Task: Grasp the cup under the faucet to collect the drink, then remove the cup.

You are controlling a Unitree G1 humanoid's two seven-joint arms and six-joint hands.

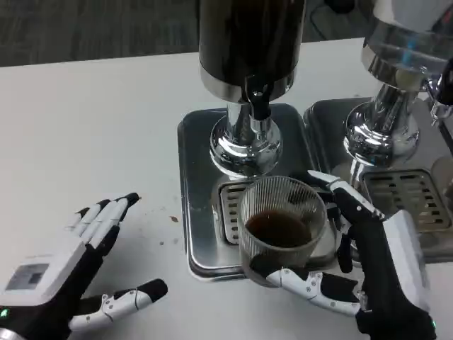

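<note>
Right hand (368, 273) grips the cup (282, 223); left hand (78, 265) hovers spread above the surface (92, 134). Withdraw it level to avoid spilling.

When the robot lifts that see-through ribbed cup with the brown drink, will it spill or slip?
The clear ribbed cup looks stiff, and its ridges probably help the right hand grip. The dark drink sits well below the rim, so a level lift likely won't spill; tilting might.

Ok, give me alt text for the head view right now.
The right hand grips a ribbed clear glass cup holding dark drink, above the steel drip tray's front edge, in front of the dark dispenser's faucet. The left hand hovers open above the white table.
</note>
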